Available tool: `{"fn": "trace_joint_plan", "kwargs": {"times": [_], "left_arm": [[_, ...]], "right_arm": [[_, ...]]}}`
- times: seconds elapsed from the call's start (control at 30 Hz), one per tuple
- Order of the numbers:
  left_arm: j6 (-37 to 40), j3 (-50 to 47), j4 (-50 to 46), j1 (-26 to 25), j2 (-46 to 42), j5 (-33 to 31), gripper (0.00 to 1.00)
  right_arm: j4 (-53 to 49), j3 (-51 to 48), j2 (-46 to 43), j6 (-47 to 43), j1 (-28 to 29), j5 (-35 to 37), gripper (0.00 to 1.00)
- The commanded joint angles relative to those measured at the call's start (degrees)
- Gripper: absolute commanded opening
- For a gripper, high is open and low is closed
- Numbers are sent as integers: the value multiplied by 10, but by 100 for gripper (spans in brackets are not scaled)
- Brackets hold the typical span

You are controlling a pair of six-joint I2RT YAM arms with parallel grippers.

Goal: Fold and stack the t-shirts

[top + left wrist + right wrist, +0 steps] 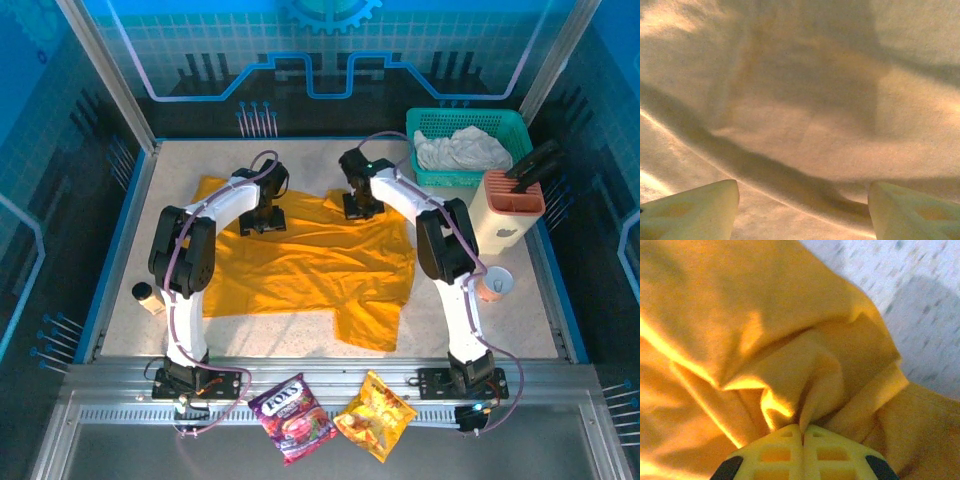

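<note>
Overhead view of a table with two robot arms reaching away from their bases. The right claw [362, 208] was pinched tight on a bunched ridge of the golden-orange t-shirt [310, 270]. In its wrist view the two yellow fingers met with gathered folds of the shirt [740, 315] caught between them at the right claw [801, 427].

The left claw [262, 222] sat level with it, off to its left, fingers apart. From its wrist view the left claw [803, 187] straddled cloth [805, 100] with a raised fold directly beneath. Whether the fingertips touched the cloth could not be told.

Both claws stood at the shirt's far edge. Nearly all the cloth lay on the near side of them, toward the arm bases, and its wider span ran left to right across both claws. A fold would probably mean drawing that far edge toward the bases.

The whitish-grey t-shirt [462, 150] lay crumpled in a green basket [470, 114], to the right of and beyond the right claw, the nearer arm to it.
</note>
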Motion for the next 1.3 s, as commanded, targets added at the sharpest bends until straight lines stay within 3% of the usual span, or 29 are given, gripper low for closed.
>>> {"fn": "trace_joint_plan", "kwargs": {"times": [0.0,0.23,0.37,0.6,0.8,1.27], "left_arm": [[3,-2,-5,-1,-12,-2,70],[6,-10,-4,0,-13,-7,70],[5,-13,0,-1,-12,-5,70],[5,-11,0,-1,-11,-3,70],[7,-16,-1,0,-11,-7,70],[7,-14,5,0,3,-3,70]], "right_arm": [[25,-47,-30,76,33,-11,0],[2,-22,-56,32,29,10,32],[-19,53,-54,-35,19,-7,41],[-55,191,41,-108,-2,-54,28],[-79,285,137,-127,-14,-84,26],[-49,236,152,-110,-10,-112,23]]}}
